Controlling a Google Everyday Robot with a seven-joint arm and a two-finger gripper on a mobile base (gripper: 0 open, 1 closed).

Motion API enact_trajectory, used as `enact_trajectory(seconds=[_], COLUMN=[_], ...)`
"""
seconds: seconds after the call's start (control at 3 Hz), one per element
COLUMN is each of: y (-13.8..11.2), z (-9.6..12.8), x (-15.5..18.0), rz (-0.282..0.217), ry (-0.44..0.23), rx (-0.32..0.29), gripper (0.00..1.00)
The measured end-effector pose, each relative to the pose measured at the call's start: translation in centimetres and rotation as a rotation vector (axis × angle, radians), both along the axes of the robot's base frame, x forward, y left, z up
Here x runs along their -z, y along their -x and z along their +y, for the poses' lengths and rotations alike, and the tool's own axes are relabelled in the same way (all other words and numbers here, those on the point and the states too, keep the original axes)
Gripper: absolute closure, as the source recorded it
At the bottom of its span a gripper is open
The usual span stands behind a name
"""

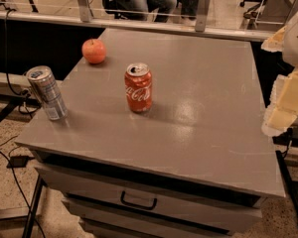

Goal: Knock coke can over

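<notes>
Vertically, coke can [138,88] (end effector [282,108] right).

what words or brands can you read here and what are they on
"Coca-Cola": white script on the red coke can, upright on the table.
Silver-grey can at the left edge: blue-marked top, too blurred to read.
Gripper at the view's right edge, apple: no text visible.

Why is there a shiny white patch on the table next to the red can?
In the camera view, light from above bounces off the smooth grey table, leaving a pale glare patch to the right of the coke can. The can casts only a soft, faint shadow by its base. The gripper, at the right edge, looks brightly lit.
</notes>
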State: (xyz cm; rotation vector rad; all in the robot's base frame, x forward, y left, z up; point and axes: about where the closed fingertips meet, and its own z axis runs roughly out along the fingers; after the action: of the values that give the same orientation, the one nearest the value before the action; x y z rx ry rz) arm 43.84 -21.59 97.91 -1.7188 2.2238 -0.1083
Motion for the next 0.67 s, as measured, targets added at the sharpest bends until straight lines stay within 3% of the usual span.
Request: enact_trajectory(seconds=[0.33,0.67], y=[0.0,-2.0], z=[0.0,1.2], x=[0.0,-0.2], rz=[0.0,-0.028], ry=[0.0,-0.045], rx=[0.0,-0.022], gripper=[0.0,0.0])
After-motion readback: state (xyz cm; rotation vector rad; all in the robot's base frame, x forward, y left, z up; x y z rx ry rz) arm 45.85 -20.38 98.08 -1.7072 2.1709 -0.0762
